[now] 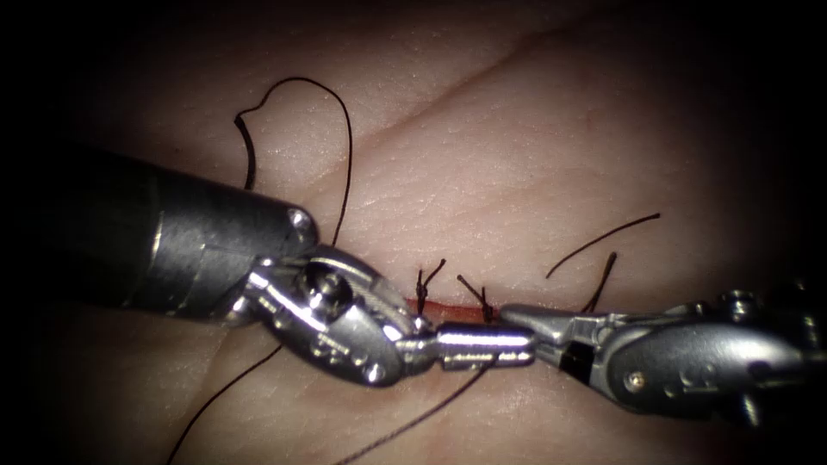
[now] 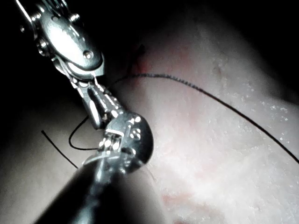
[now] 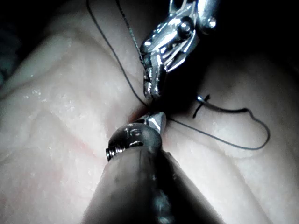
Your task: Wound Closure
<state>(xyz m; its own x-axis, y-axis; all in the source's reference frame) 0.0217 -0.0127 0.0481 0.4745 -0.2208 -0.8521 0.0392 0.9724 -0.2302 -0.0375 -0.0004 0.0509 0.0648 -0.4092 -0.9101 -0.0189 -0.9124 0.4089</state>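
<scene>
We see the left tool (image 1: 482,342) and right tool (image 1: 521,317) meeting tip to tip over the cut (image 1: 448,308), thread (image 1: 345,164) trailing across the tissue (image 1: 517,155); their grip we cannot tell.

Dim scene with dark, vignetted edges. Light pools on the central tissue (image 1: 534,164). Bright glare spots shine on both metal tools, which cast soft shadows.
</scene>
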